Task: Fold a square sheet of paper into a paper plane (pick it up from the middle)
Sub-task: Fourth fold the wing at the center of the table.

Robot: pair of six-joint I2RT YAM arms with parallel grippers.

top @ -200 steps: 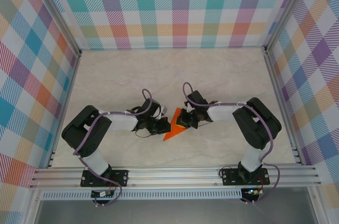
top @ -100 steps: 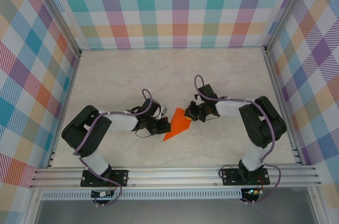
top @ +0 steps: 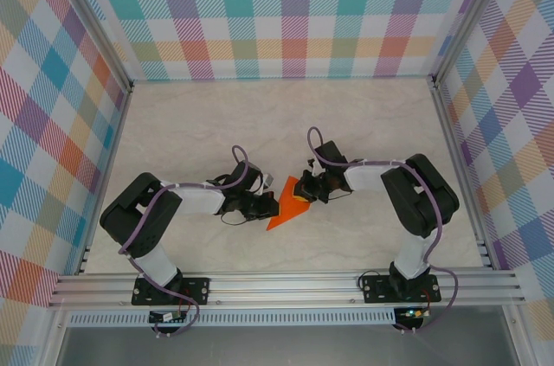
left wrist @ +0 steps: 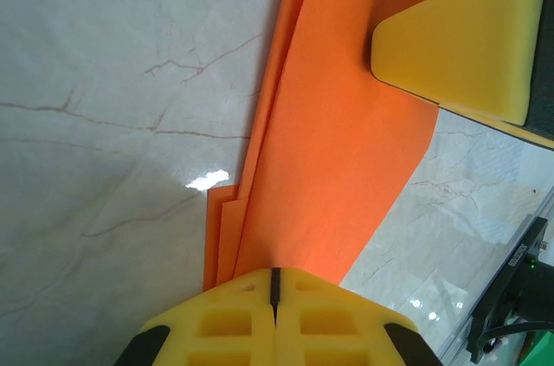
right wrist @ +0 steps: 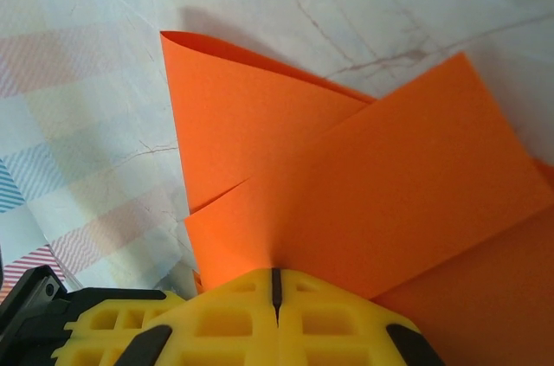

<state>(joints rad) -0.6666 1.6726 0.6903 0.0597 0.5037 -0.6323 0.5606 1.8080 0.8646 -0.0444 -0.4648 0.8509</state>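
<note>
The square sheet of paper [top: 284, 212] is a creased, pointed orange shape lying on the marble table between the arms. My left gripper [top: 271, 204] is shut, its yellow tips [left wrist: 275, 284] resting on the paper's [left wrist: 338, 150] layered edge. From the other side my right gripper [top: 306, 191] is also shut, its tips [right wrist: 275, 284] pressed down on a folded-over flap [right wrist: 372, 184]. One yellow finger of the right gripper [left wrist: 459, 46] lies on the paper in the left wrist view. No orange shows in the slit of either pair of jaws.
The marble tabletop [top: 216, 124] is bare behind the arms. Plaid walls [top: 286, 11] close off the back and both sides. An aluminium rail [top: 286, 284] runs along the near edge, where the arm bases are bolted.
The right gripper slid right along the paper, then came back left onto the flap. The left arm and the paper's tip have stayed put.
</note>
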